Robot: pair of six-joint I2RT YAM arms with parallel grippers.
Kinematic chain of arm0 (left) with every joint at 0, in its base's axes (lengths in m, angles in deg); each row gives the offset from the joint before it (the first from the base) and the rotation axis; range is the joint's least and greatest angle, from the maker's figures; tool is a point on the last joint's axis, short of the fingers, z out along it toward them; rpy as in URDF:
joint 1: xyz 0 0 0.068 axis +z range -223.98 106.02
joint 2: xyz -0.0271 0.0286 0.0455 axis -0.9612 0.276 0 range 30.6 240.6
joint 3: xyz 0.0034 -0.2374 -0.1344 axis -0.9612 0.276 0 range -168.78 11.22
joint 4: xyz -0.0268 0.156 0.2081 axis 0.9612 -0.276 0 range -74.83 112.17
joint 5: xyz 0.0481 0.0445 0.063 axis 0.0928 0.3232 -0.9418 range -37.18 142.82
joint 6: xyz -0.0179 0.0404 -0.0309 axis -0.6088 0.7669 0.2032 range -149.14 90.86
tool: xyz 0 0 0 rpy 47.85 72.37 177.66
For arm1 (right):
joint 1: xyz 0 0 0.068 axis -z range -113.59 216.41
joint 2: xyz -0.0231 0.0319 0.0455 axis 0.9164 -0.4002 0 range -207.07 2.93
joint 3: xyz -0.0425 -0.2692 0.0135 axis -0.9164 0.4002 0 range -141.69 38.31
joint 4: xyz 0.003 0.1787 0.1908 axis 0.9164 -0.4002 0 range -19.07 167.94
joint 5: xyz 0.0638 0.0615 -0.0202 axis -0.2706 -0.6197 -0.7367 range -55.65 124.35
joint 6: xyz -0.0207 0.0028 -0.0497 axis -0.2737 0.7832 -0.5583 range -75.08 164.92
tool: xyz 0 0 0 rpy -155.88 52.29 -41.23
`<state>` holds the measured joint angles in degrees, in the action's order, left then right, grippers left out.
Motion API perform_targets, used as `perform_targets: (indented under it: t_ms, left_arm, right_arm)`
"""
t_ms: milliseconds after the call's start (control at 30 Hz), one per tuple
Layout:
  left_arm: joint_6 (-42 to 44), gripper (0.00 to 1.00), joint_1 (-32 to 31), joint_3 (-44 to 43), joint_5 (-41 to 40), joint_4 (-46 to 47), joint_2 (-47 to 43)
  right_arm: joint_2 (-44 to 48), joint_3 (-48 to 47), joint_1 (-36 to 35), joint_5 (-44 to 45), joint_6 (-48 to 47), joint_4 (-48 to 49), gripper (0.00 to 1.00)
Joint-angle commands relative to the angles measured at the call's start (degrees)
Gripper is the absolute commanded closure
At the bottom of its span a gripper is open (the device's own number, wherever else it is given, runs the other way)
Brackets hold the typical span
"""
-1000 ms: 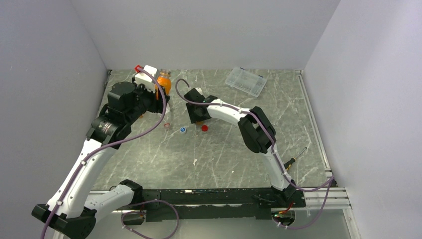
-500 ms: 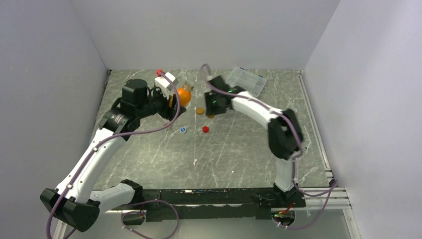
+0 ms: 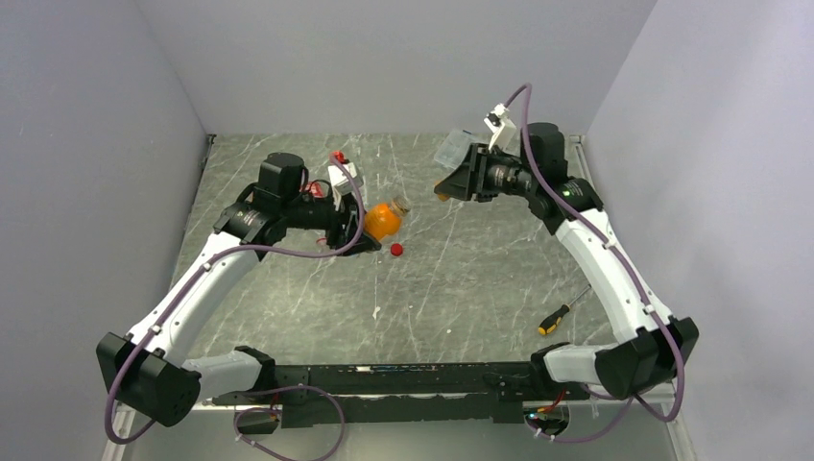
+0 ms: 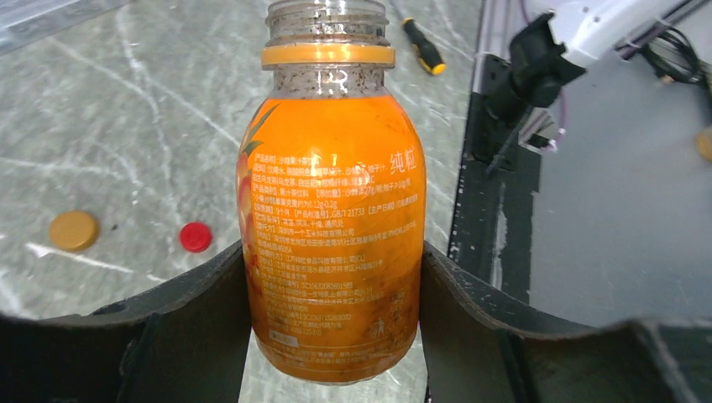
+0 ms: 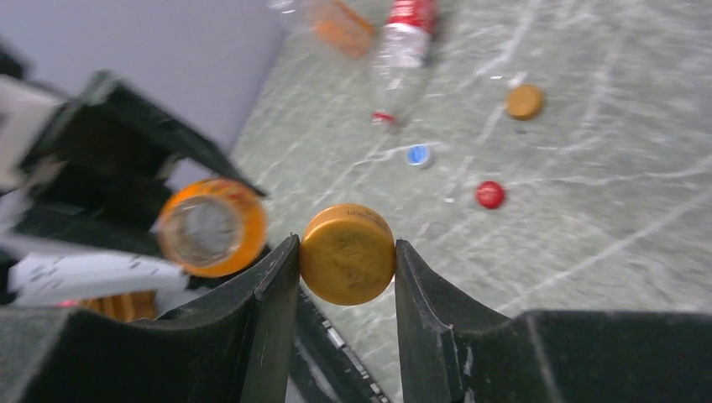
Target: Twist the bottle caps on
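Observation:
My left gripper (image 3: 368, 233) is shut on an orange bottle (image 3: 382, 221) and holds it tilted above the table, its uncapped neck (image 4: 327, 18) towards the right arm. The fingers (image 4: 201, 319) clamp the bottle's lower body (image 4: 332, 227). My right gripper (image 3: 444, 188) is shut on an orange cap (image 5: 347, 254), held in the air a short way from the bottle's open mouth (image 5: 210, 227). A red cap (image 3: 396, 250), a blue cap (image 5: 417, 154) and a second orange cap (image 5: 525, 101) lie on the table. A clear bottle with a red label (image 5: 405, 38) lies beyond them, next to another orange bottle (image 5: 344, 25).
A yellow-and-black-handled screwdriver (image 3: 562, 312) lies on the table at the right front. A clear flat box (image 3: 451, 149) sits at the back behind the right gripper. Grey walls close in the table on three sides.

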<state>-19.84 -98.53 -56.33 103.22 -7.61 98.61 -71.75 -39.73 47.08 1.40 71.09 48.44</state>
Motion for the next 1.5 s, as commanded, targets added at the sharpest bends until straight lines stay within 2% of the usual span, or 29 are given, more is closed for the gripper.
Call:
perform_targets:
  t_ms: [0,133,467,600,1067,1300,1333,1367,1467]
  left_arm:
    - [2.7,0.85,0.2,0.8,11.5,3.4,-0.2]
    - [3.3,0.85,0.2,0.9,14.5,3.7,-0.7]
    - [2.7,0.88,0.2,1.6,17.4,5.1,-1.5]
    - [2.7,0.89,0.2,1.7,17.6,5.4,-1.9]
    - [2.5,0.94,0.1,2.1,17.9,6.3,-1.6]
    - [2.2,1.0,0.1,1.9,17.6,5.7,-1.2]
    - [2.2,1.0,0.1,1.8,17.4,5.5,-1.1]
    - [2.0,1.0,0.1,1.7,17.1,5.3,-0.9]
    - [1.3,1.0,0.1,1.4,16.7,5.2,-0.5]
  right_arm:
    - [3.6,1.1,0.8,-18.7,3.8,7.4,0.71]
    - [4.1,3.0,0.6,-25.8,8.5,14.8,0.7]
    - [2.6,4.0,-3.5,-28.4,12.1,22.1,0.68]
    - [1.2,2.3,-5.4,-27.5,9.1,18.0,0.68]
    - [0.3,-0.1,-9.7,-26.7,4.3,12.7,0.68]
    - [-0.5,-2.7,-11.5,-24.9,-0.3,6.2,0.68]
    - [-0.7,0.6,-11.9,-24.4,-1.4,4.8,0.68]
    - [-0.9,-3.0,-12.3,-24.0,-2.3,3.9,0.68]
    - [-1.3,-4.0,-13.5,-23.1,-4.0,2.1,0.68]
